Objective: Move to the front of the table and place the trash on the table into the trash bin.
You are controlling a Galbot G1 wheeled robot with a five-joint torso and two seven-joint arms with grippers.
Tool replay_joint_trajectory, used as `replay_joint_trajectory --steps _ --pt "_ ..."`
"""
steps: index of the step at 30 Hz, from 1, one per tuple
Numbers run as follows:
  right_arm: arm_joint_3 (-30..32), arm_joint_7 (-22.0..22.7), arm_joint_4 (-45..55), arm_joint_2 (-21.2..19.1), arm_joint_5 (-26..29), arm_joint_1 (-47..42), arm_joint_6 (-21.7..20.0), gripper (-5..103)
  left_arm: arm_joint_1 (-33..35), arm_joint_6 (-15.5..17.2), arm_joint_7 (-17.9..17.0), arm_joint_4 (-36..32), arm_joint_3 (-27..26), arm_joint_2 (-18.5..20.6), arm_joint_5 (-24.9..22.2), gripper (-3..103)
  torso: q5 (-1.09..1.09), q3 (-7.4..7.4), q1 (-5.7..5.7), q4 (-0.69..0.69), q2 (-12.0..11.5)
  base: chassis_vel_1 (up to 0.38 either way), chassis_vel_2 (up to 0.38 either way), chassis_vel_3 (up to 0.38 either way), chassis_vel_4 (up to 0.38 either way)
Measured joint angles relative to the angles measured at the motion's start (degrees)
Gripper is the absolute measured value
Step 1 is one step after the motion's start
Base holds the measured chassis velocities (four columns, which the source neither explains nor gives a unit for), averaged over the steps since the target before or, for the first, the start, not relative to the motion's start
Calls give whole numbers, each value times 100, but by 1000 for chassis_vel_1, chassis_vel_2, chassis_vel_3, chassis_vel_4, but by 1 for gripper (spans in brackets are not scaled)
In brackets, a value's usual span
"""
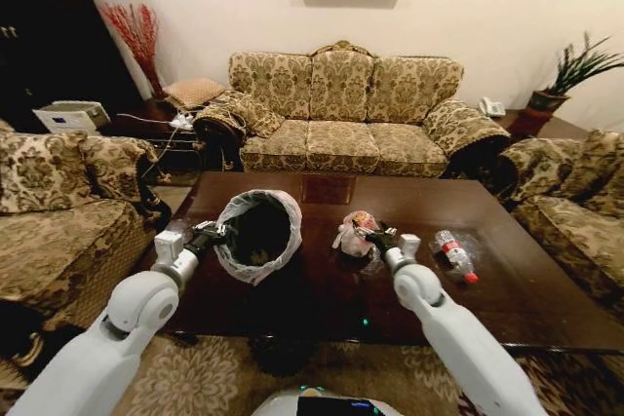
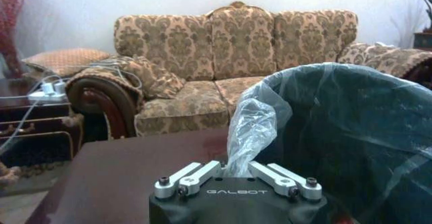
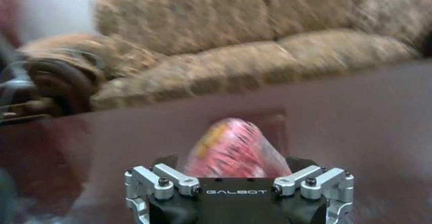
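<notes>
The table (image 1: 507, 270) fills the middle and lower part of the head view, its dark glossy top running from the left-centre out past the right edge, with sofas around it on the far side, the left and the right. Broad bare wood lies in the lower right of the tabletop and along its far edge; the near edge crosses the frame just above the carpet.

The trash bin (image 1: 257, 234) is at centre-left, upright with its dark mouth open upward, its whitish liner ruffled around the rim. It sits near the table's left edge. The left gripper (image 1: 218, 233) is at the bin's left side; in the left wrist view its jaws are pressed together on a bunched fold of the liner (image 2: 251, 133), with the bin wall (image 2: 351, 133) just beside.

Just right of the bin, with a gap of bare wood between, lies the pink-white plastic bag bundle (image 1: 353, 232). The right gripper (image 1: 375, 237) is at it; in the right wrist view the bundle (image 3: 233, 150) sits between the spread jaws, though whether they grip it I cannot tell.

Further right, apart from the bundle, the clear red-capped bottle (image 1: 454, 254) lies on its side, cap toward the lower right.
</notes>
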Motion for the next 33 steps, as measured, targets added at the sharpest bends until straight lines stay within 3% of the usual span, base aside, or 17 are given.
replay_joint_trajectory --steps 3,6,13,23,27,33 --pt "-32 328 -172 166 393 188 -196 100 -29 0 58 36 35 -58 8 1 -2 0 0 -4 0 0 0 0 0" --pt "-69 367 -337 253 519 332 -257 103 -45 0 73 77 50 -94 22 1 -2 -1 -1 -4 0 0 0 0 0" --pt "-177 306 -803 464 529 653 -211 93 -51 0 60 119 46 -113 52 1 -2 -1 -1 1 0 0 0 0 0" --pt "-157 238 -897 490 420 656 -42 61 -101 -11 49 136 34 -28 24 1 -1 -1 -1 -1 0 0 0 0 0" --pt "-139 243 -845 438 426 657 -5 53 -126 -13 48 150 34 -6 15 1 0 -1 -1 -1 0 0 0 0 0" --pt "-30 297 -147 89 540 653 39 37 -233 -14 62 243 67 135 -87 1 -3 -1 -1 0 0 0 0 0 0"
